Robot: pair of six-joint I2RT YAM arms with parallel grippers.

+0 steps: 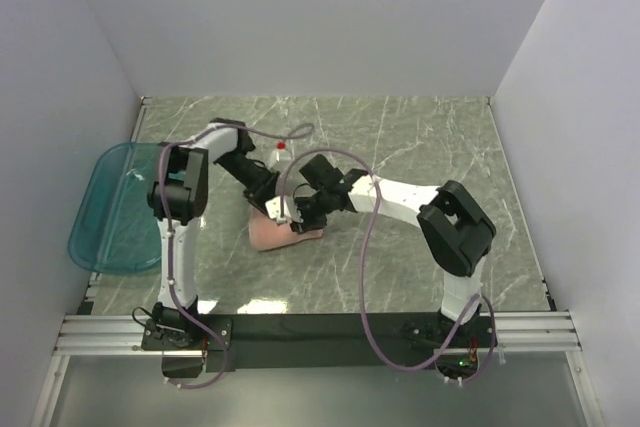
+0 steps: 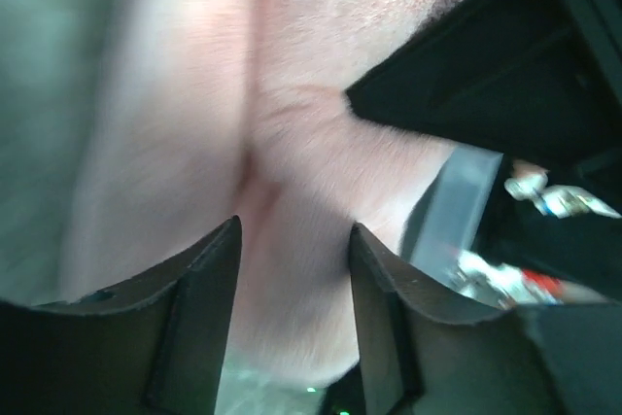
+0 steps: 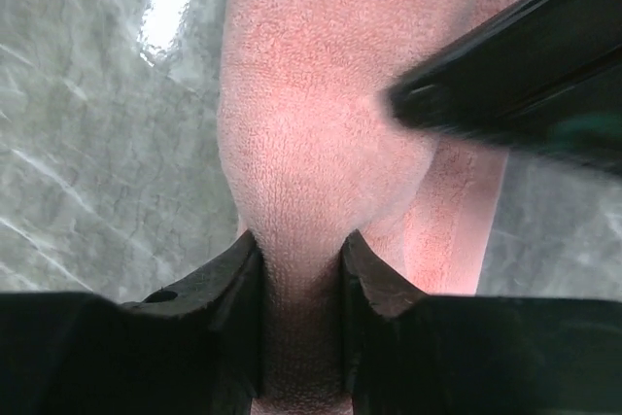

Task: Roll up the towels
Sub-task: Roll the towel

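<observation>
Towel (image 1: 272,238) largely hidden under left gripper (image 1: 272,208) and right gripper (image 1: 298,216) near centre of counter (image 1: 430,147); left wrist view blurred, left grip indeterminate.

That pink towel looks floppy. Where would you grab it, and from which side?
I'd pinch the raised fold of the salmon-pink terry-cloth towel from above, fingers across the ridge. It lies bunched in a hump, narrow enough to fit, as the right end effector shows.

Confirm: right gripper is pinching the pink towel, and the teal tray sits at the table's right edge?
No. The teal tray sits at the table's left edge, per the top external view; the right gripper does pinch the pink towel.
</observation>
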